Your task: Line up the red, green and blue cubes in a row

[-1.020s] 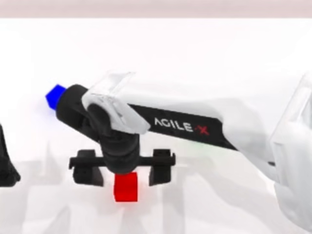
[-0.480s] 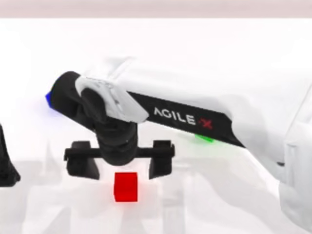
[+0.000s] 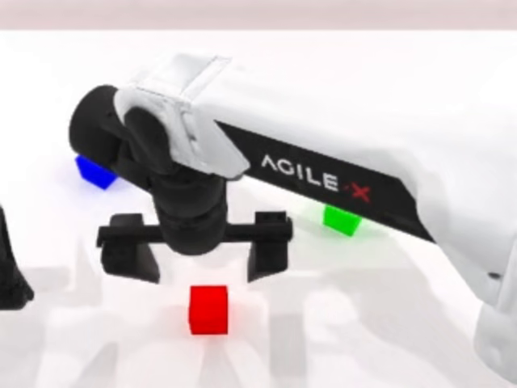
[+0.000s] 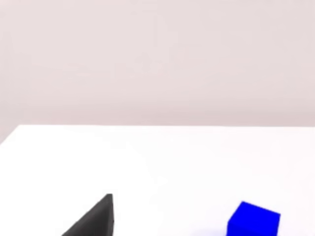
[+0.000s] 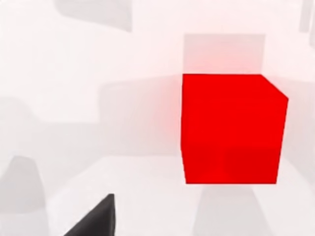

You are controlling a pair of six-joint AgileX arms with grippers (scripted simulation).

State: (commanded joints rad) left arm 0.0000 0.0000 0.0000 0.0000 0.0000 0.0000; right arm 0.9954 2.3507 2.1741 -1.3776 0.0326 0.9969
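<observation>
The red cube (image 3: 209, 309) lies on the white table near the front, large in the right wrist view (image 5: 231, 128). Just behind and above it hangs my right gripper (image 3: 198, 257), open, its two dark fingers spread wide with nothing between them; one fingertip (image 5: 98, 219) shows in its wrist view. The green cube (image 3: 340, 219) sits to the right, close under the right arm's forearm. At the left lies the blue cube (image 3: 95, 172), partly hidden by the arm's wrist, and it also shows in the left wrist view (image 4: 253, 220). My left gripper (image 3: 8, 275) is parked at the left edge.
The right arm's white forearm (image 3: 339, 182) crosses the table from the right side to the left half. The table's far edge (image 3: 258, 31) runs along the back.
My right gripper has risen and drawn back from the red cube, which has stayed put. The green cube has come out from under the forearm, and the blue cube shows lower beside the wrist.
</observation>
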